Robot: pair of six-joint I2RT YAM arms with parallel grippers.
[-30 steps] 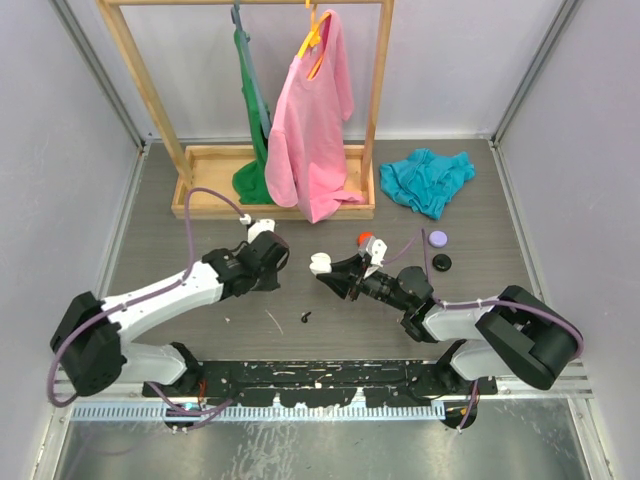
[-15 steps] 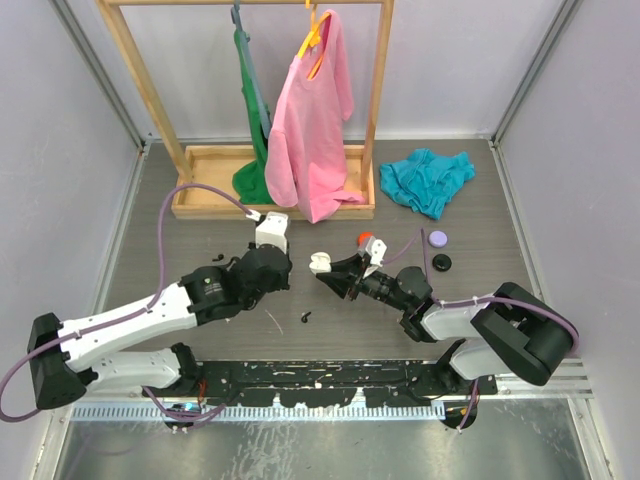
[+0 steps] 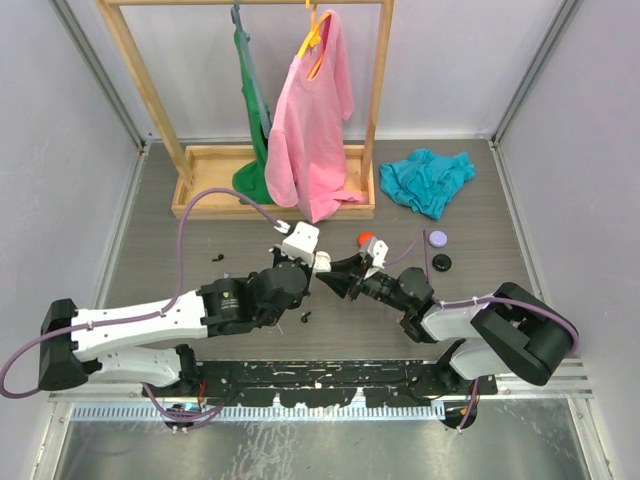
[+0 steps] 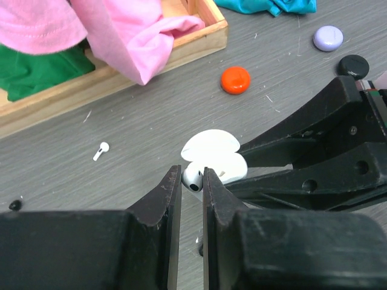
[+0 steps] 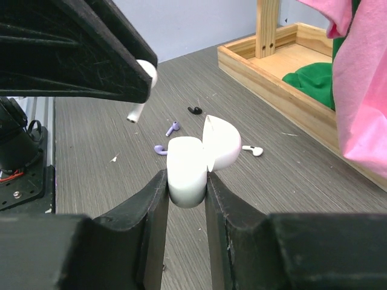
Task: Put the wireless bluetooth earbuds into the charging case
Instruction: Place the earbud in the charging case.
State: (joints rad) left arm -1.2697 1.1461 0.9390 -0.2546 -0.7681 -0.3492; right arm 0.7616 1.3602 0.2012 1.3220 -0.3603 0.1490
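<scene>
Within the last second the left gripper (image 4: 192,176) has risen and moved a little to the right and now sits just beside the right gripper (image 5: 186,192), so the 2 sets of fingers almost meet in the overhead view. The left fingers are closed to a narrow slit and pinch a white earbud (image 4: 193,179) by its head, with the stem hanging down below the tips. The right gripper has hardly moved. Its fingers are squeezed against the 2 sides of the body of the white charging case (image 5: 187,166), which it holds off the table with the lid swung open and tipped back. This means the carry is done and the fine part is starting. From the right wrist camera the earbud looks up and to the left of the case opening, apart from it. From the left wrist camera it overlaps the near rim, so I cannot tell whether they touch. I judge it is not yet seated. The stem probably has to be lined up with a socket and lowered before the left fingers let go, and a small tilt could leave it resting on the rim. Other earbuds lie on the table beyond the case: a lilac earbud (image 5: 173,128) with a second one near it, a black earbud (image 5: 195,110) and a loose white earbud (image 5: 253,150).
</scene>
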